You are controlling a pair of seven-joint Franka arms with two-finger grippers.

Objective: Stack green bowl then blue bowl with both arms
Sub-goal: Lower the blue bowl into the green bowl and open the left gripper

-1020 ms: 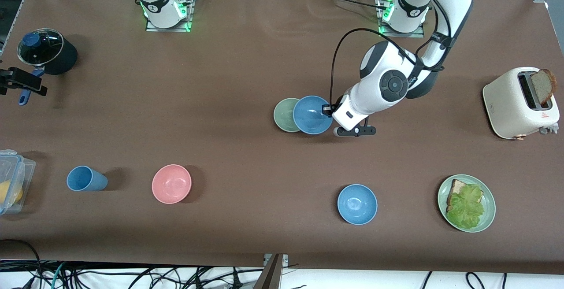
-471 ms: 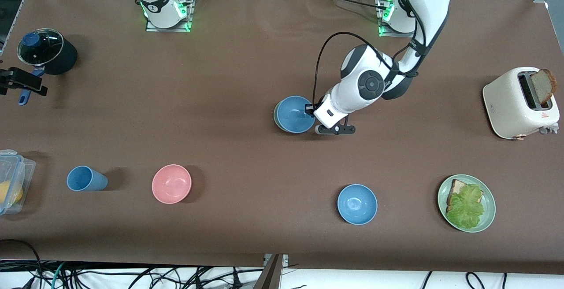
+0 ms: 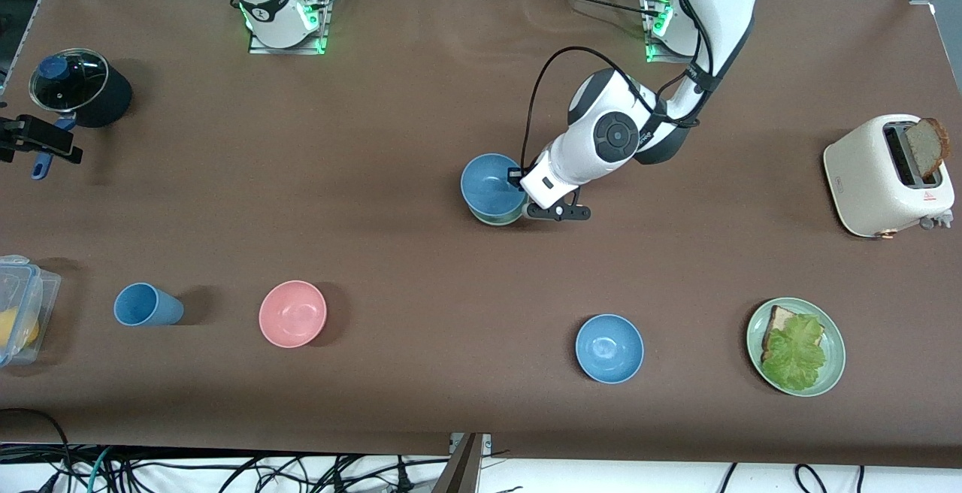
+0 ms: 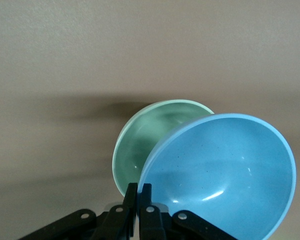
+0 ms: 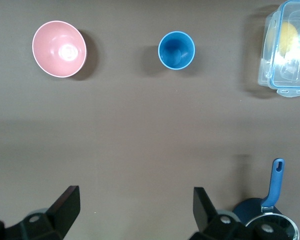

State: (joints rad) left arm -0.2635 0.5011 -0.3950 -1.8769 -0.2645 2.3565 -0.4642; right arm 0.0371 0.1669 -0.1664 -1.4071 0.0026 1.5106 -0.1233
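Blue bowl [image 3: 490, 182] now over green bowl [image 4: 142, 135], gripper-pinched.

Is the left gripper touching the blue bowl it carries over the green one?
Touching. The left wrist view shows the left gripper shut on the rim of the blue bowl, held tilted over the green bowl.

sky-blue bowl [image 3: 490, 183] pinched in the black left gripper [image 4: 138, 200], pale sage-green bowl [image 4: 140, 140] right under it, plain brown table [image 3: 376, 140] all around, no patterns anywhere
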